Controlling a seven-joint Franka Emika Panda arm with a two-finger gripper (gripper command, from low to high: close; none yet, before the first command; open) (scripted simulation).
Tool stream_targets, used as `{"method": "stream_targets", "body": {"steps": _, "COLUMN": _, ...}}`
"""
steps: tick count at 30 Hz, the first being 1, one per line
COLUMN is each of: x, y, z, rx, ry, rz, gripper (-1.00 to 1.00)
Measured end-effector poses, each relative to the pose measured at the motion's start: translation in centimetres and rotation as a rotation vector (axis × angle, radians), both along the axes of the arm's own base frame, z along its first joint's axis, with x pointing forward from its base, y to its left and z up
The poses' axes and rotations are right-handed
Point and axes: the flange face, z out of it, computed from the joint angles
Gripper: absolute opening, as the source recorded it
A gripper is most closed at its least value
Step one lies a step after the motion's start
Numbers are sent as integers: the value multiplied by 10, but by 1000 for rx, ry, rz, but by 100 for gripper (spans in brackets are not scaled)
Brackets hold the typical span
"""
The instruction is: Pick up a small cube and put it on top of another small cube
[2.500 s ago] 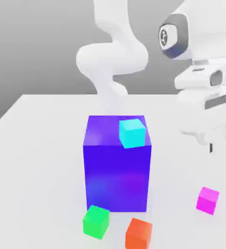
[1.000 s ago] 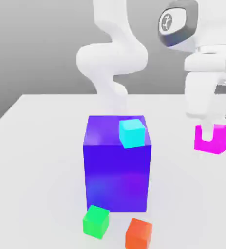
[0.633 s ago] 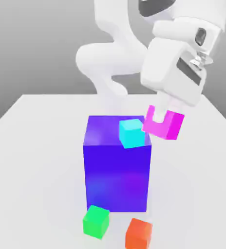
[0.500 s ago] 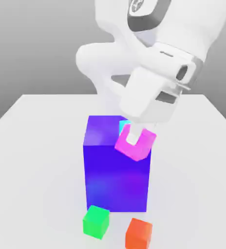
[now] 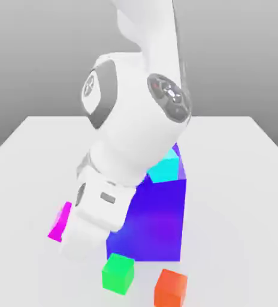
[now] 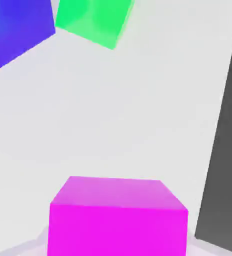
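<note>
The small magenta cube [image 5: 60, 221] peeks out beside my white hand, at the exterior view's left of the big blue-purple block [image 5: 159, 222]. My gripper [image 5: 66, 230] is shut on it and holds it low over the white table [image 5: 27, 180]. In the hand view the small cube [image 6: 118, 220] sits close in front of the camera, in my gripper [image 6: 118, 237]. A green cube [image 5: 118, 273] lies on the table just in front of the block, and the green cube [image 6: 94, 20] shows beyond the held cube in the hand view. My arm hides much of the block.
A cyan cube [image 5: 165, 169] rests on top of the blue-purple block [image 6: 15, 30]. An orange-red cube [image 5: 171, 288] lies on the table at the exterior view's right of the green one. The table's edge [image 6: 223, 150] runs close beside the held cube.
My arm has swung from above the block down to the exterior view's left, carrying the magenta cube from beside the cyan cube to low over the table near the green cube.
</note>
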Motion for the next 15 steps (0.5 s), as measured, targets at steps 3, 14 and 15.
{"method": "stream_targets", "body": {"steps": 3, "x": -6, "y": -6, "z": -24, "rx": 63, "ry": 102, "rz": 97, "gripper": -100}}
{"method": "stream_targets", "body": {"steps": 14, "x": -24, "y": -17, "z": -79, "rx": 325, "ry": 324, "rz": 463, "gripper": -100}}
{"method": "stream_targets", "body": {"steps": 15, "x": -24, "y": -18, "z": -81, "rx": 348, "ry": 333, "rz": 497, "gripper": -100}}
